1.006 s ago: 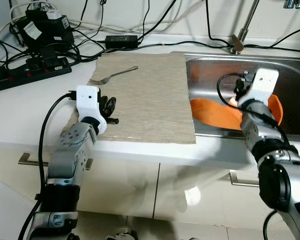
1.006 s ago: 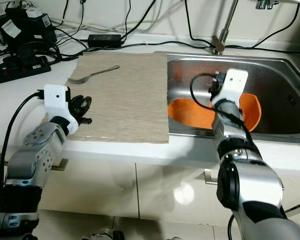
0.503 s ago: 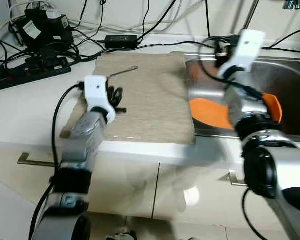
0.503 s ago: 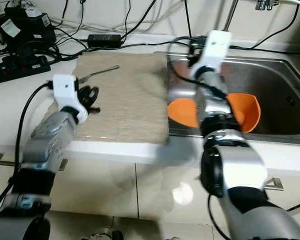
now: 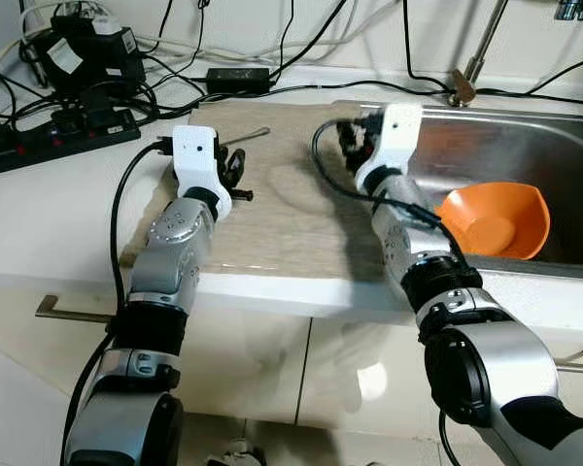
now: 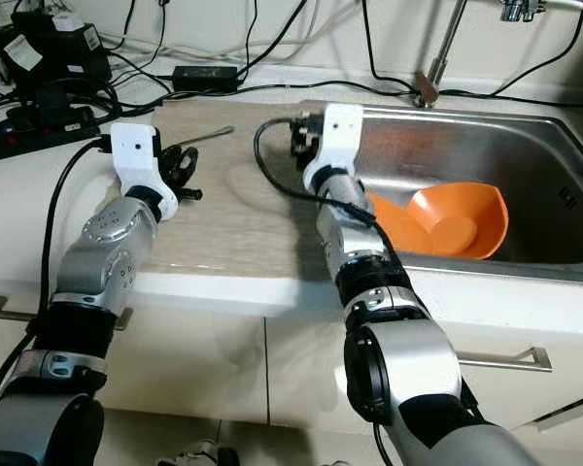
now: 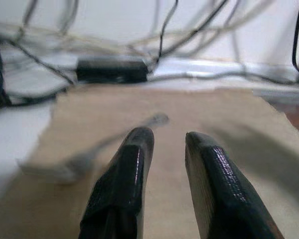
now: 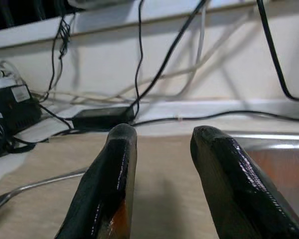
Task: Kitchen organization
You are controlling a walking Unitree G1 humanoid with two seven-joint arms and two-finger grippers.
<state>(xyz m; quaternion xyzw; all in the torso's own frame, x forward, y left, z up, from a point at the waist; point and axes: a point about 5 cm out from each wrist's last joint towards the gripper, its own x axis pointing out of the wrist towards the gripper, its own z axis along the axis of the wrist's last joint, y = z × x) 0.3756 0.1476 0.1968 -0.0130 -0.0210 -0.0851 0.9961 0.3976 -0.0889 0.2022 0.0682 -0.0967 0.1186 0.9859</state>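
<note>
A metal fork (image 5: 241, 140) lies at the far left corner of a beige mat (image 5: 291, 214) on the white counter. My left gripper (image 5: 233, 177) hovers open just short of the fork, nothing between its fingers; its wrist view has the blurred fork (image 7: 84, 157) ahead of the fingertips. My right gripper (image 5: 348, 146) is open over the mat's far right part, beside the sink's edge, and its wrist view shows the fork handle (image 8: 37, 185) off to one side. An orange bowl (image 5: 491, 218) rests tilted in the steel sink (image 5: 554, 146).
A black power strip (image 5: 58, 146), plugs and tangled cables crowd the counter's back left. A black adapter (image 5: 238, 78) lies behind the mat. The faucet base (image 5: 460, 92) stands behind the sink. Cabinet doors with handles (image 5: 53, 311) are below the counter edge.
My right arm has left the sink and swung left over the mat, uncovering the orange bowl. My left gripper has moved forward along the mat towards the fork.
</note>
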